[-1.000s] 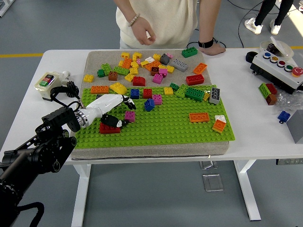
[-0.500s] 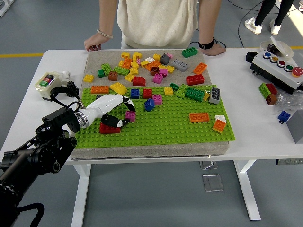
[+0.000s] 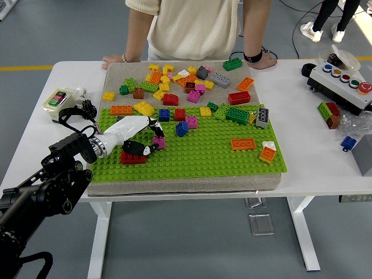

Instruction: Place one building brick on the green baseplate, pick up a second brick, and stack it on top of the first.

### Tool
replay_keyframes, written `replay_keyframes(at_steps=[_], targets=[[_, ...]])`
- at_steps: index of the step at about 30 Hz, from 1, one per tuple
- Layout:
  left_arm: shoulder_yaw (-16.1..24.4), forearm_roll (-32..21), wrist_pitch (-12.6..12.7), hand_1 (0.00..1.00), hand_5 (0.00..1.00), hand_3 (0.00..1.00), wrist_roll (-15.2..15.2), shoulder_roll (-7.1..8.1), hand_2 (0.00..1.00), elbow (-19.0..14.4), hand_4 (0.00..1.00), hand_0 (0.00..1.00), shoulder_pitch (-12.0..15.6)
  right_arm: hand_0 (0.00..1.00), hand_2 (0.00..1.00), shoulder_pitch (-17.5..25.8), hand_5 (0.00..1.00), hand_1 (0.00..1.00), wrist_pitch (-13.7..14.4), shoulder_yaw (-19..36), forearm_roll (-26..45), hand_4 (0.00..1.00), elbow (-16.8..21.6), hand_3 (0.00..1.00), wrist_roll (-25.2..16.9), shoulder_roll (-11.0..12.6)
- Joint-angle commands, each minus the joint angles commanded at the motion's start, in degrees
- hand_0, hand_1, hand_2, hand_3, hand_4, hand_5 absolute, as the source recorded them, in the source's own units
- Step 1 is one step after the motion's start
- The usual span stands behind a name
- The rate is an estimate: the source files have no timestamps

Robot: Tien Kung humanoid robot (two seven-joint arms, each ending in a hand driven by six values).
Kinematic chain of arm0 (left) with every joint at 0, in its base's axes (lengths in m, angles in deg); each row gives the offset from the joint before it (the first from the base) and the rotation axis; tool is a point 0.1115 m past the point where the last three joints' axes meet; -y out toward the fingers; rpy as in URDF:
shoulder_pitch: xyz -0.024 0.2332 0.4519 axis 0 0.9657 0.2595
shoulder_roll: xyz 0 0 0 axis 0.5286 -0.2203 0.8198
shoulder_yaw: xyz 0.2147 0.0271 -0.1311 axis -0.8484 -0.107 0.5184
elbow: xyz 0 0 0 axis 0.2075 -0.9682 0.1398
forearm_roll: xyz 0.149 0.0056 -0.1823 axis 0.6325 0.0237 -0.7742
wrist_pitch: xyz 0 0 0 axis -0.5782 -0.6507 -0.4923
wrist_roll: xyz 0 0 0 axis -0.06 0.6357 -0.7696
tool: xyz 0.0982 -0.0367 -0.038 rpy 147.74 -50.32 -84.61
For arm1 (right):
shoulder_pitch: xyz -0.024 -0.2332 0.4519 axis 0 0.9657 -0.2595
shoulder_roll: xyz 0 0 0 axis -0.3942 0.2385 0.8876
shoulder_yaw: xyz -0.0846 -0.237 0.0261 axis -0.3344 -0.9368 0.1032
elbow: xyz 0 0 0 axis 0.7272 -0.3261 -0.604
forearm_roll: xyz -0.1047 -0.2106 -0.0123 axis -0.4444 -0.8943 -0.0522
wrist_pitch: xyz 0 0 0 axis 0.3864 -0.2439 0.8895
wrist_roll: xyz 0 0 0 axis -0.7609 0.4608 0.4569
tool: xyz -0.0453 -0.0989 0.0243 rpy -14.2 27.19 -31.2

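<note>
A: The red brick (image 3: 132, 158) is seated on the green baseplate (image 3: 197, 157) near its front left corner, and the left robot hand (image 3: 141, 139) is curled over it, fingertips by a magenta brick (image 3: 158, 142). Whether anything is pinched cannot be told.

B: So the first placement is judged done, with the stacking left?

A: Likely. Farther back, loose bricks are scattered on the grey mat (image 3: 116, 74), and a person's hands (image 3: 111, 58) are rested on the counter (image 3: 308, 145).
</note>
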Motion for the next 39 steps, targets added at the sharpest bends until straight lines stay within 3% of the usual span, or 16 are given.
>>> replay_keyframes(at_steps=[12,21,39], targets=[[0.31,0.00,-0.14,0.647,0.002,0.550,-0.01,0.19,0.562,-0.90,0.594,0.699,0.86,0.743,0.716,0.05,0.504,0.667,0.05,-0.03,-0.09,0.922,0.00,0.602,0.13,-0.01],[1.75,0.00,0.06,0.650,0.002,0.551,0.00,0.21,0.564,-4.55,0.599,0.703,2.65,0.743,0.715,0.17,0.503,0.667,0.01,-0.16,-0.15,0.921,0.00,0.602,0.03,-0.09],[3.07,0.00,-0.17,0.649,0.002,0.551,0.18,1.42,0.563,-8.26,0.601,0.705,3.82,0.743,0.714,0.21,0.499,0.667,0.02,0.04,0.04,0.918,0.00,0.600,0.14,-0.04]])
